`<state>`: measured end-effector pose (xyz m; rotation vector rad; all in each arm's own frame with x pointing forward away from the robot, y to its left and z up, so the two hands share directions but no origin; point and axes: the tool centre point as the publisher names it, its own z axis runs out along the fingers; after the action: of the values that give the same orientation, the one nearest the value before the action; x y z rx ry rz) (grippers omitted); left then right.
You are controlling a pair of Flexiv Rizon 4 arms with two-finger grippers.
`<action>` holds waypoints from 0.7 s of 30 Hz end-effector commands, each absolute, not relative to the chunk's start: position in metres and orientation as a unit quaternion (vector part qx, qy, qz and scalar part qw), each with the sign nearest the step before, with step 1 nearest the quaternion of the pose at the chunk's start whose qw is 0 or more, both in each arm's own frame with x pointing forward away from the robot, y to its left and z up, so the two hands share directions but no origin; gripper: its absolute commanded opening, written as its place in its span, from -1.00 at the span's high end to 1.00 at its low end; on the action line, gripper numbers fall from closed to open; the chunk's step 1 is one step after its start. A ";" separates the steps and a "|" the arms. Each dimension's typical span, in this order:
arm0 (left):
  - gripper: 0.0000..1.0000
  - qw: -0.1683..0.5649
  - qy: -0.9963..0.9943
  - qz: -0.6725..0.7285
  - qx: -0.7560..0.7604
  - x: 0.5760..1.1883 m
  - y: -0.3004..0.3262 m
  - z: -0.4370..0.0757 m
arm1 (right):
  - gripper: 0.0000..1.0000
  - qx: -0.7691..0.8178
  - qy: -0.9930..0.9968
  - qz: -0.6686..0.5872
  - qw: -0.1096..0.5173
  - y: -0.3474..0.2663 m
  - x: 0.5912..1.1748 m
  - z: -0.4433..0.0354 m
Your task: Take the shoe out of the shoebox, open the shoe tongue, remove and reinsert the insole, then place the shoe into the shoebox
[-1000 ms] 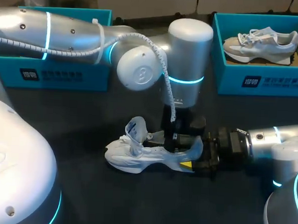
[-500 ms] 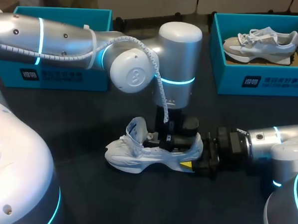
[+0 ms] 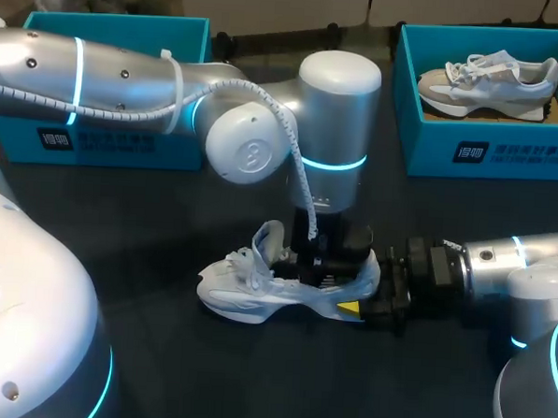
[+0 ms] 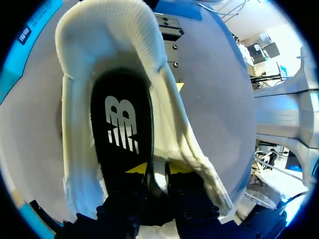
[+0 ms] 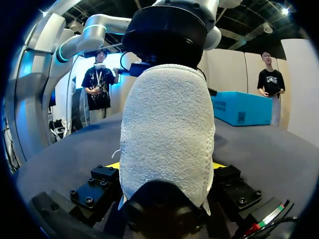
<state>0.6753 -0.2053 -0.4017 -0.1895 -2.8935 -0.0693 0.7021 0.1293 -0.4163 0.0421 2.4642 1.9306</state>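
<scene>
Insole-removal stage. White shoe [image 3: 247, 292] lies on its sole at the centre of the frame on the bench [image 3: 251, 376], toe toward the left, outside the shoebox [image 3: 114, 139] at upper left. Right claw [image 5: 167, 167], entering from the right edge, is clamped across the heel, as it was a second ago; the shoe has not shifted. Left claw [image 4: 157, 172] reaches down into the shoe's mouth. Over the last second its wrist has swung slightly leftward in the frame and settled. The tongue [image 3: 268, 238], then leaning a little toward the toe, now stands more upright, just beside the claw. In the left wrist view this claw is closed on the edge of the black insole [image 4: 122, 134], which lies flat inside the shoe. Judgement: tongue-opening looks done and the insole pull is about to start; the heel clamp should keep the shoe from lifting with it.
</scene>
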 end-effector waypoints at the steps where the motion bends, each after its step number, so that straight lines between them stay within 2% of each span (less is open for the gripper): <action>1: 0.56 0.094 -0.993 -0.027 -0.059 0.673 -0.207 -0.411 | 1.00 0.013 0.789 0.615 0.004 0.130 0.703 -0.417; 13: 0.67 0.018 -0.999 -0.045 -0.025 0.695 -0.204 -0.427 | 1.00 0.013 0.789 0.615 0.004 0.130 0.703 -0.417; 16: 0.93 0.005 -0.998 -0.054 -0.010 0.705 -0.202 -0.429 | 1.00 0.013 0.789 0.615 0.004 0.130 0.703 -0.417; 21: 1.00 -0.018 -0.998 -0.066 0.011 0.716 -0.201 -0.431 | 1.00 0.013 0.789 0.615 0.004 0.130 0.703 -0.417</action>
<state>0.7011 -0.1986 -0.4112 0.0244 -3.1567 -0.1822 0.7040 0.1297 -0.4168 0.0447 2.4633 1.9303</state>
